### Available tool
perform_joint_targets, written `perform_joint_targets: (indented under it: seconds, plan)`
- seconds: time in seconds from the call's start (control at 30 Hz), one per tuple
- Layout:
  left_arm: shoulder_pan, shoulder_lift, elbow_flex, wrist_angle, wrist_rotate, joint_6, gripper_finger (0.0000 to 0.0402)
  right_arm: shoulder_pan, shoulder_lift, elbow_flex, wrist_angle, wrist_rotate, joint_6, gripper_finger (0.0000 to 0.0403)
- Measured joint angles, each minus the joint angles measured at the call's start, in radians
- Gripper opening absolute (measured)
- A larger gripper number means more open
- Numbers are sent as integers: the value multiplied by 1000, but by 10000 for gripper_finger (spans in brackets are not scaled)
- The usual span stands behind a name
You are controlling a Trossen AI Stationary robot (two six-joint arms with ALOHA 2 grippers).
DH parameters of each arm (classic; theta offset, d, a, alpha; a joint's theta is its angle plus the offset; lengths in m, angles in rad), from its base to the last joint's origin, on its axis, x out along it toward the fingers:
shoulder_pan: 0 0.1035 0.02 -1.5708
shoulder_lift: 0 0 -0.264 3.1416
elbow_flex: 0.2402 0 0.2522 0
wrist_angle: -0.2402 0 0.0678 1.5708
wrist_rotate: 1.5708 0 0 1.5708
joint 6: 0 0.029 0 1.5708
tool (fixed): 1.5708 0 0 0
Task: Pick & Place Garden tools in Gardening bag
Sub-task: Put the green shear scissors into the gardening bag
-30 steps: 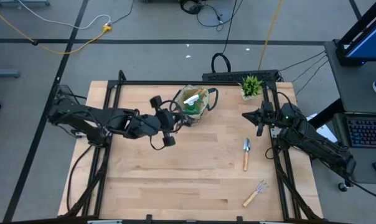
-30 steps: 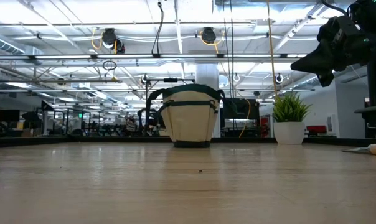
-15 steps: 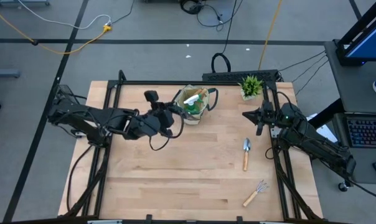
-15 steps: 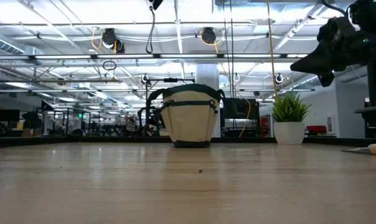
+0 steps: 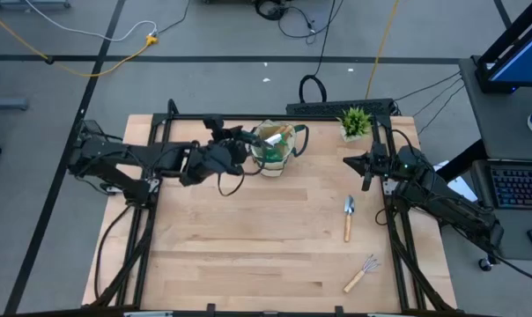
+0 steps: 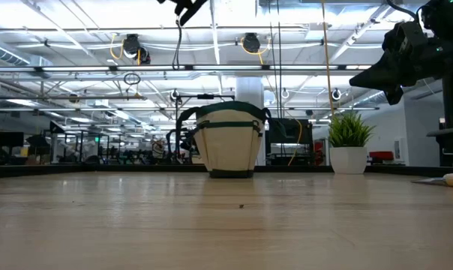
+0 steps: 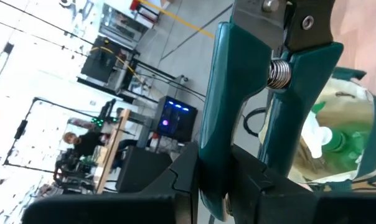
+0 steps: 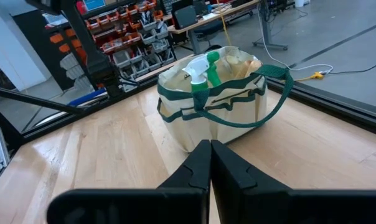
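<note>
At upper centre of the high view, the left gripper hangs beside the bag, fingers pinching the shears. Next: carry them over the opening and release. Right gripper waits at right, fingers pressed together.

Gardening bag at table's far edge, near middle; spray bottle upright inside. Potted plant right of bag, at far right corner. Trowel flat near right edge; hand rake nearer front. Left gripper with pruning shears just left of bag. Right gripper between plant and trowel.
</note>
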Motion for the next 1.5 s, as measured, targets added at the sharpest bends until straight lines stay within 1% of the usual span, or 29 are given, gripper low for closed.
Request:
perform_joint_targets:
  seconds: [0.23, 0.43, 0.53, 0.67, 0.87, 0.97, 1.07, 1.17, 1.33, 1.5]
  plan:
    - [97, 0, 0, -15, 137, 5, 54, 0, 0, 0, 0, 0, 0, 0]
    - [179, 0, 0, -65, 252, -19, 54, 0, 0, 0, 0, 0, 0, 0]
    - [221, 2, 19, -140, 302, -62, 54, 0, 0, 0, 0, 0, 0, 0]
    - [272, 18, 71, -252, 331, -98, 54, 0, 0, 0, 0, 1, -3, 0]
    - [336, 71, 161, -384, 341, -95, 54, 0, 3, 0, 0, 6, -2, 0]
    - [367, 99, 211, -419, 351, -84, 54, 0, 6, 0, -2, 30, -4, 0]
    - [386, 137, 264, -456, 349, -52, 54, 0, 14, 1, -5, 32, -15, 0]
    - [401, 185, 315, -509, 332, -17, 54, 0, 21, 2, 0, 32, -18, 0]
    - [427, 269, 412, -551, 326, 71, 54, 0, 27, 1, -2, 53, -25, 0]
    - [438, 351, 497, -563, 254, 192, 54, 0, 28, 1, -1, 54, -27, 0]
